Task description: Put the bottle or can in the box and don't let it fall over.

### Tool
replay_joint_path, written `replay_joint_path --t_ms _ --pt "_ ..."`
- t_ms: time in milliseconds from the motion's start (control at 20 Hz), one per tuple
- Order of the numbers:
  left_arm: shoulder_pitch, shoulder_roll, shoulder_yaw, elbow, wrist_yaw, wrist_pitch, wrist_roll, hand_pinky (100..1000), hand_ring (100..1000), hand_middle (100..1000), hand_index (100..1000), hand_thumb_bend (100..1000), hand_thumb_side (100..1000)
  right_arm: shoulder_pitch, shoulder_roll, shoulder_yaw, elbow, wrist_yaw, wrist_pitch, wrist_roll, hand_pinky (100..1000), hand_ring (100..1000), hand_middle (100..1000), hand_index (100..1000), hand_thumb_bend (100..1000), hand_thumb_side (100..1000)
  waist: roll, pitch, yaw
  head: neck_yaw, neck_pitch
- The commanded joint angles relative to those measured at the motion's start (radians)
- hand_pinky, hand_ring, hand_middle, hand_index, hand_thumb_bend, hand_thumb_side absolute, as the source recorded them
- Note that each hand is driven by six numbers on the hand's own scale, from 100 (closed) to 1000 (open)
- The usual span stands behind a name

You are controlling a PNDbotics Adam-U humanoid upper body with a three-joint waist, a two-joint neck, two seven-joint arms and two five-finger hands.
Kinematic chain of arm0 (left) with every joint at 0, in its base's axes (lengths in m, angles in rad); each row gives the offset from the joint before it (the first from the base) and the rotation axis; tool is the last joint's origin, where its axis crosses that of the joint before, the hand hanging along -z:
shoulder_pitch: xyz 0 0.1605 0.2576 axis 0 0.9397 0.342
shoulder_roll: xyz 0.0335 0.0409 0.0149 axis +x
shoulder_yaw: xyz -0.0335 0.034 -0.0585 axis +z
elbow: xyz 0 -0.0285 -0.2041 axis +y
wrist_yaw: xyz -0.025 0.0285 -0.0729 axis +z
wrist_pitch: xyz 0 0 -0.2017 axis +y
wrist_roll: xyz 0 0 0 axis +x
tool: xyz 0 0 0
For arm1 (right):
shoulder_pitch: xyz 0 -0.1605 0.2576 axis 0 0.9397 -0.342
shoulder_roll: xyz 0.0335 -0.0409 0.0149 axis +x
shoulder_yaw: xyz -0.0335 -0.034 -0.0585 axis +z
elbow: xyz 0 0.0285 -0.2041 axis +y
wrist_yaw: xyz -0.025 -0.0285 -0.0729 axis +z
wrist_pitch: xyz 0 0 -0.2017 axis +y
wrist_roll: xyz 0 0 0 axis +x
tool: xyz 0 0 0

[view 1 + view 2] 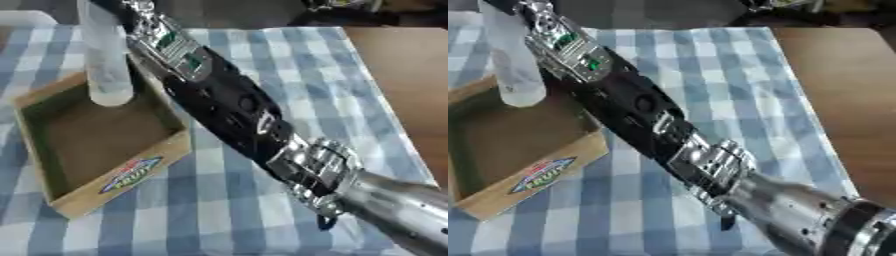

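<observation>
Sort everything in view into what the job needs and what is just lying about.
For the job:
clear bottle, held upright over the box's far corner
cardboard box, open and empty
right arm, reaching to the bottle; its hand is partly out of view

Lying about:
checked tablecloth
wooden table

The right arm (236,110) stretches diagonally from lower right to upper left; its hand lies partly beyond the frame's top edge.

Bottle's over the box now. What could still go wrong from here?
1. The clear bottle is tall and narrow, and hangs near the box's far wall, not its middle: it may catch the rim or tip on release.
2. The right arm crosses the box's right wall: withdrawing could nudge the box or bottle.
</observation>
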Motion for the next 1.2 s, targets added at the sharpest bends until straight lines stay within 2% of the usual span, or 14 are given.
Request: replay_joint_path --t_ms 50,150,200,250,300,400,450,500,550,600,850,1050,1150,1200 --pt "-0.014 0.015 0.012 -0.018 -0.005 -0.007 0.006 460 672 719 678 100 591 -0.003 0.009 -0.003 0.028 -0.02 -0.034 0.042 914 1000 1000 294 100 479 0.006 -0.01 0.002 -0.003 -0.017" --pt "-0.013 0.016 0.013 -0.018 -0.007 -0.008 0.006 458 672 719 678 100 591 0.023 0.011 0.016 0.053 -0.006 -0.034 0.12 955 1000 1000 572 100 523 0.004 -0.008 -0.001 0.004 -0.02" --pt "-0.011 0.017 0.013 -0.018 -0.008 -0.008 0.006 457 671 719 678 100 591 0.036 0.009 0.028 0.066 0.019 -0.032 0.174 989 1000 1000 788 100 574 0.002 -0.008 -0.004 0.008 -0.022" --pt "-0.009 0.018 0.014 -0.018 -0.009 -0.008 0.007 457 671 719 678 100 591 0.047 0.006 0.035 0.079 0.057 -0.031 0.236 1000 1000 1000 904 100 606 0.002 -0.008 -0.006 0.012 -0.022" --pt "-0.006 0.019 0.015 -0.018 -0.011 -0.008 0.007 456 671 719 679 100 591 0.059 0.001 0.047 0.095 0.107 -0.025 0.305 1000 1000 1000 967 100 643 0.001 -0.009 -0.01 0.018 -0.022" --pt "-0.001 0.02 0.016 -0.018 -0.013 -0.007 0.009 456 671 720 679 100 591 0.075 -0.005 0.054 0.121 0.221 -0.016 0.425 1000 1000 1000 1000 100 730 0.0 -0.011 -0.017 0.026 -0.023" --pt "-0.001 0.02 0.015 -0.018 -0.014 -0.007 0.008 456 671 720 679 100 591 0.079 -0.006 0.053 0.13 0.273 -0.013 0.473 1000 1000 1000 1000 100 739 0.0 -0.012 -0.02 0.028 -0.023" --pt "0.0 0.022 0.015 -0.018 -0.014 -0.007 0.007 456 672 720 680 100 590 0.082 -0.008 0.054 0.138 0.32 -0.006 0.515 1000 1000 1000 1000 100 811 0.001 -0.014 -0.024 0.032 -0.022" --pt "0.001 0.023 0.015 -0.018 -0.015 -0.007 0.006 456 672 720 680 100 590 0.084 -0.008 0.052 0.142 0.356 0.001 0.55 1000 1000 1000 1000 100 817 0.001 -0.015 -0.027 0.035 -0.021" --pt "0.001 0.023 0.015 -0.018 -0.015 -0.007 0.005 458 672 720 680 100 591 0.086 -0.007 0.05 0.144 0.384 0.008 0.577 1000 1000 1000 1000 100 843 0.002 -0.017 -0.03 0.039 -0.021" --pt "0.005 0.025 0.014 -0.018 -0.015 -0.005 0.002 457 673 720 680 100 590 0.083 -0.013 0.042 0.117 0.447 0.036 0.643 1000 1000 1000 1000 100 835 0.006 -0.022 -0.04 0.045 -0.016" --pt "0.008 0.025 0.013 -0.018 -0.015 -0.004 -0.001 455 672 720 679 100 590 0.079 -0.023 0.035 0.075 0.463 0.056 0.65 1000 1000 1000 1000 100 782 0.007 -0.024 -0.046 0.048 -0.011" --pt "0.01 0.024 0.013 -0.018 -0.015 -0.003 -0.003 453 672 720 679 100 589 0.078 -0.027 0.03 0.058 0.458 0.068 0.646 1000 1000 1000 1000 100 661 0.006 -0.024 -0.048 0.048 -0.01" --pt "0.011 0.024 0.012 -0.018 -0.015 -0.002 -0.004 453 672 720 679 100 590 0.078 -0.029 0.026 0.052 0.453 0.075 0.641 1000 1000 1000 1000 100 537 0.007 -0.024 -0.049 0.047 -0.009"
